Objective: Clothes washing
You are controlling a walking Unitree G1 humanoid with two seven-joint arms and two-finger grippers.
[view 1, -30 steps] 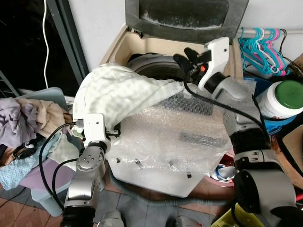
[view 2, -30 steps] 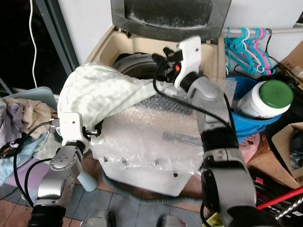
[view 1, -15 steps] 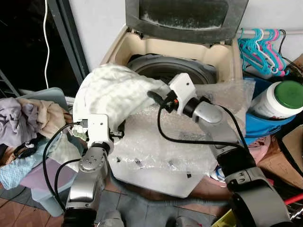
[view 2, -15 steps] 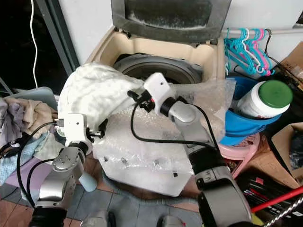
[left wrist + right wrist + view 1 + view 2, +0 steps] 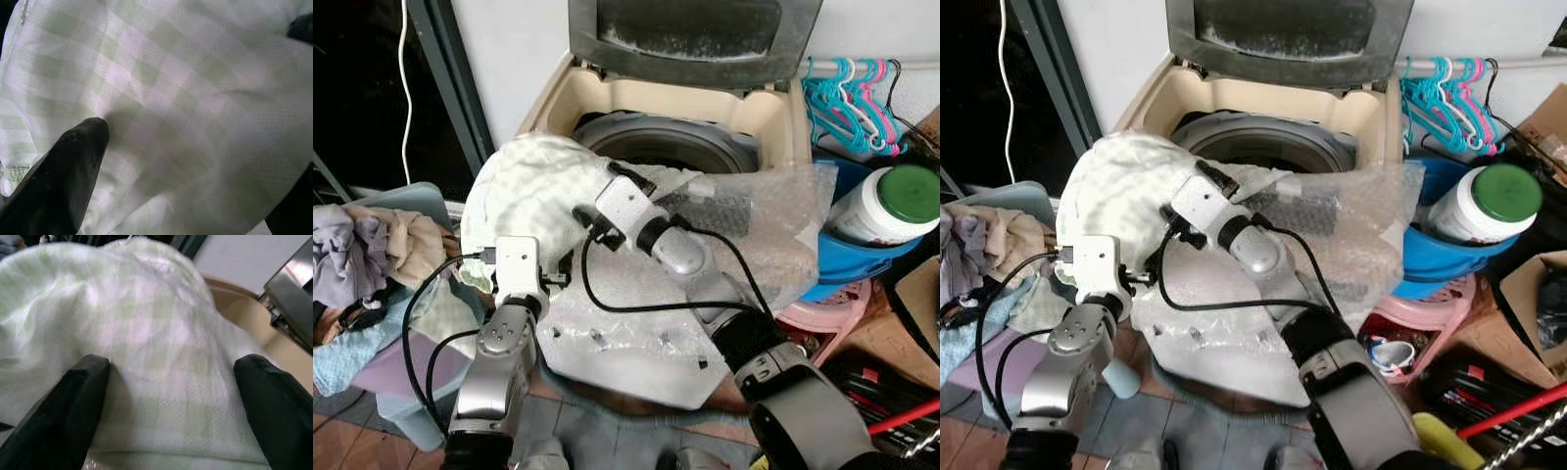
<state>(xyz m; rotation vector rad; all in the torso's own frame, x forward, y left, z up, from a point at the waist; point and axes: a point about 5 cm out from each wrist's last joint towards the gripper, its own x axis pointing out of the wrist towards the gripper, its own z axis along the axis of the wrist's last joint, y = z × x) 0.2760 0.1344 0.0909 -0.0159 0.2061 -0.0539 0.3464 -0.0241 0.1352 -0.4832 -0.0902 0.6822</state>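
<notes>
Since the earlier frames the right arm has swung from above the drum, across the bubble wrap, down onto the cloth at about 9 o'clock of the tub opening. The washing machine (image 5: pixel 773 127) stands with its lid (image 5: pixel 695 34) raised at 12 o'clock and its drum (image 5: pixel 666 147) open. A sheet of bubble wrap (image 5: pixel 744 245) covers the machine's front, from 3 to 6 o'clock. The pale green-and-white checked cloth (image 5: pixel 533 191) is heaped over the machine's front left corner, at 9 o'clock of the drum. The right gripper (image 5: pixel 171 382) has its jaws spread wide, both fingertips (image 5: pixel 83 382) pressing on the cloth without pinching it. The left gripper (image 5: pixel 186 186), below the heap at 7 o'clock, also has its jaws parted, with cloth bulging between them. A laundry basket (image 5: pixel 382 245) of clothes sits at 8 o'clock, hangers (image 5: pixel 852 93) hang at 2 o'clock, and a green-lidded jar (image 5: pixel 891 201) lies at 3 o'clock.
</notes>
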